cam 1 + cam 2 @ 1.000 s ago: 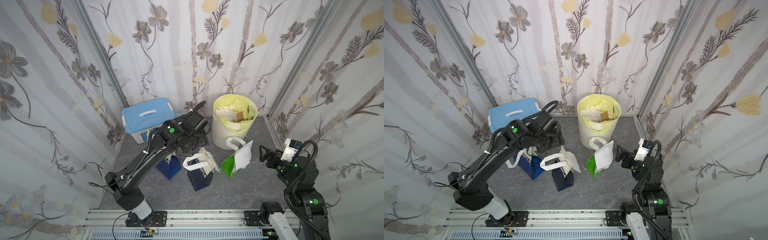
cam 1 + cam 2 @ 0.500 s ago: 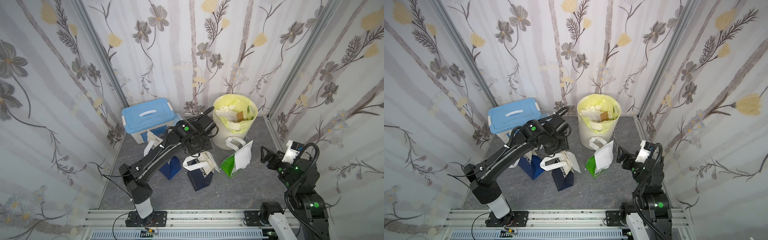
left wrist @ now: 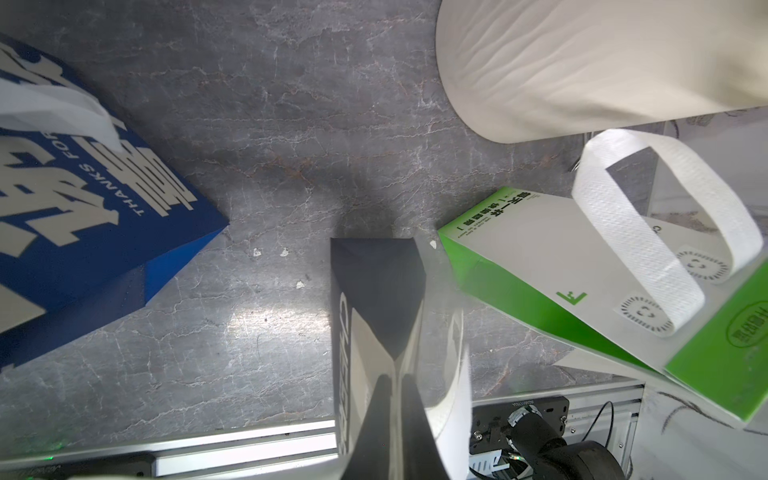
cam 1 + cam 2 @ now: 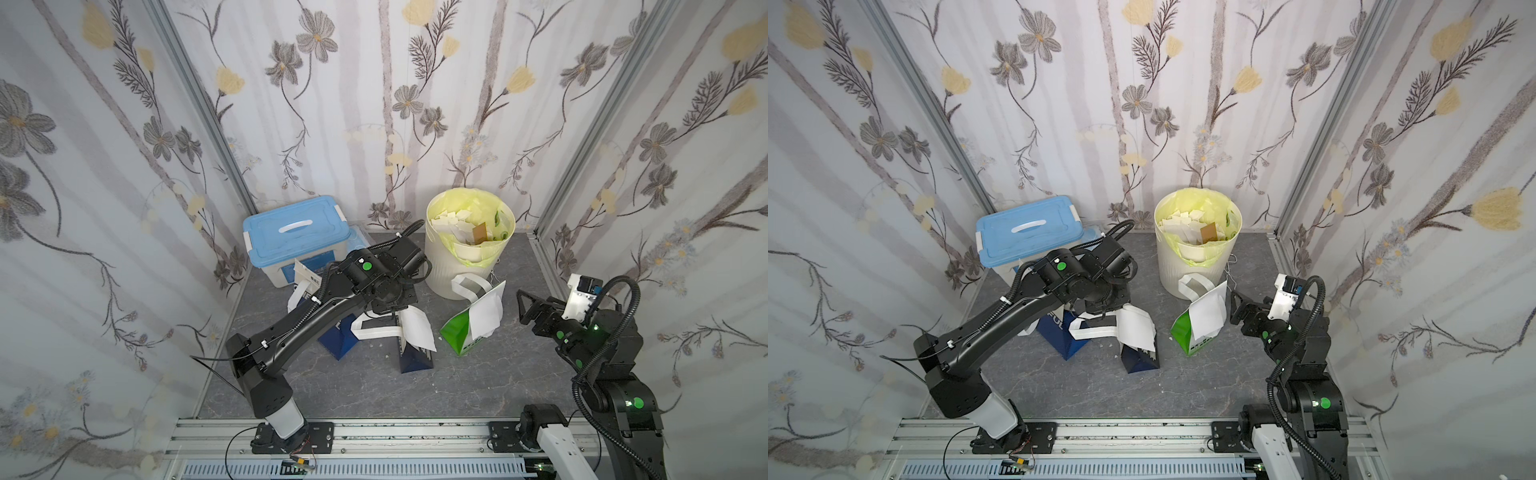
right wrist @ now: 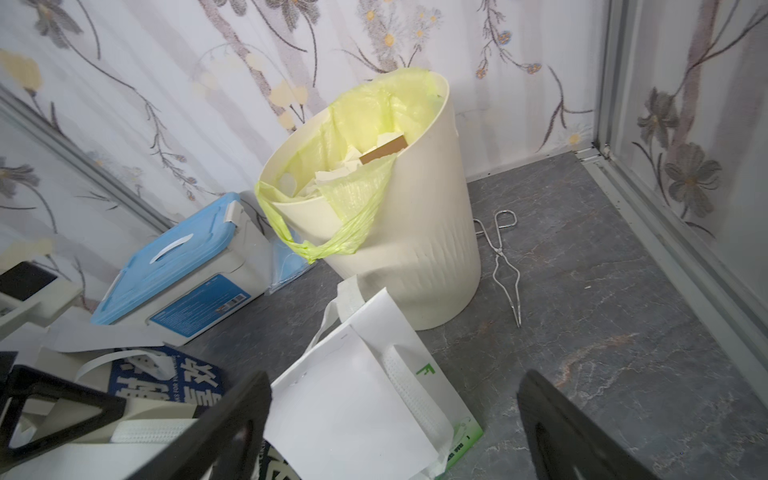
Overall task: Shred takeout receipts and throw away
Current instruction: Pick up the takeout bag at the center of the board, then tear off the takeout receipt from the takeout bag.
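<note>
One slow upward pull suits the left gripper [image 3: 395,378], shut at the navy bag's [image 3: 374,291] receipt [image 4: 417,330] (whether it holds paper is unclear), while the right gripper [image 5: 392,376] waits open.

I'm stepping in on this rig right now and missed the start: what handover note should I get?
Left end effector: shut at the navy bag's top; grip on paper unconfirmed.
Right end effector: open, empty, beside the green bag.
Receipts: one whole on the navy bag, one on the green bag.
Done: nothing yet; white scraps already in the bin.
Left: shred both sheets, bin them.
</note>
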Motion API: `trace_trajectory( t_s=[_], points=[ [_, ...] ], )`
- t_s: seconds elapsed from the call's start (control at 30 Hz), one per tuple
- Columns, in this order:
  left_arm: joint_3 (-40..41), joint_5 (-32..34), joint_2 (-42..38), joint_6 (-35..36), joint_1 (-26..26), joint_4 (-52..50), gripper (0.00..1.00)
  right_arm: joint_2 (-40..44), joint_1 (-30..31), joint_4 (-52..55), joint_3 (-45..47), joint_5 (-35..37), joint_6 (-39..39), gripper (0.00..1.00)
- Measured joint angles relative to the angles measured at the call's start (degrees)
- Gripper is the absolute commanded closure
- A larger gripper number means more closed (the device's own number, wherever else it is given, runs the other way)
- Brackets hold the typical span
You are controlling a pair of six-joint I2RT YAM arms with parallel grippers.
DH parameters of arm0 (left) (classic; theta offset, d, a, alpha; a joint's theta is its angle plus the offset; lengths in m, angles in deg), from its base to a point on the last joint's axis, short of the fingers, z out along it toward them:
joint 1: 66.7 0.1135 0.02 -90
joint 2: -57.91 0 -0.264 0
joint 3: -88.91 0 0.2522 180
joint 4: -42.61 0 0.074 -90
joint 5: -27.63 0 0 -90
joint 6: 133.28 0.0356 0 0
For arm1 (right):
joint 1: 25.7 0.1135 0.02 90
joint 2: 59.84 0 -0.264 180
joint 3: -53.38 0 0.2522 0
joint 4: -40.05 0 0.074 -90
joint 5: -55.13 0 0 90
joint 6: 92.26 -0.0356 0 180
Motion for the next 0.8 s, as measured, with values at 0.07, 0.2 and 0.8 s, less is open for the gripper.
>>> trace_trajectory(
  t_s=[0.07, 0.2, 0.8],
  points=[
    [0.0, -0.5, -0.9, 2.0, 0.0, 0.9, 1.00, -1.7, 0.8, 0.0, -1.1, -4.5, -0.3, 0.08],
    [0.0, -2.1, -2.9, 5.8, 0.2, 2.2, 1.00, -4.3, 5.3, -1.3, -1.2, -14.6, -5.4, 0.10],
    [15.5, -5.0, -17.3, -8.1, 2.2, 16.8, 1.00, -14.1, 32.7, -14.9, 2.0, -22.3, -31.9, 0.14]
  ],
)
